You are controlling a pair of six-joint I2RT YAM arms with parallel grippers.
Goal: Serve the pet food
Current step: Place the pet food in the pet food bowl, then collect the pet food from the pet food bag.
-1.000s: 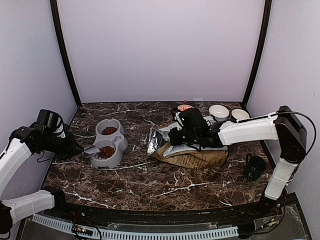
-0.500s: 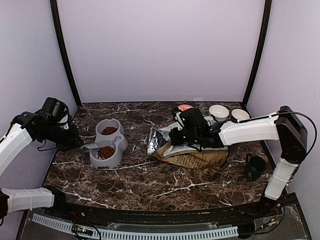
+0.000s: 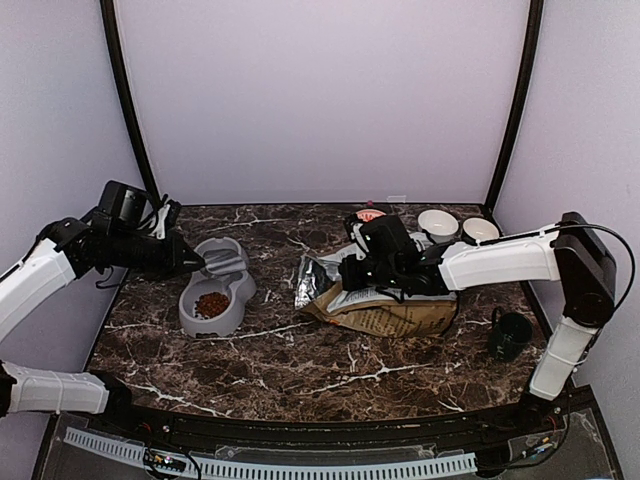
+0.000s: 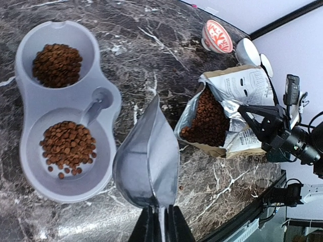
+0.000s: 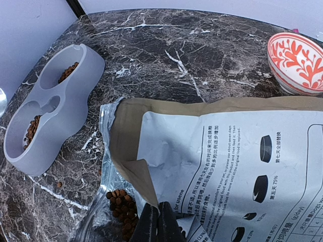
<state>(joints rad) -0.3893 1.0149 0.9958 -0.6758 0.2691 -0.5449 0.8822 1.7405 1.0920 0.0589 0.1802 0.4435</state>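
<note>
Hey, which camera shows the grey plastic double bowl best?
The left wrist view: the grey plastic double bowl is seen from above, reddish-brown kibble visible in both wells. The top external view has its far well partly covered by the silver scoop; the right wrist view shows it slantwise at the left edge.

Red-patterned bowl (image 5: 298, 60) & bag (image 5: 227, 166) cut off, R wrist view

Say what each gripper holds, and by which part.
The left gripper holds the scoop by its handle; the right gripper, the bag by its upper layer near the mouth.
</note>
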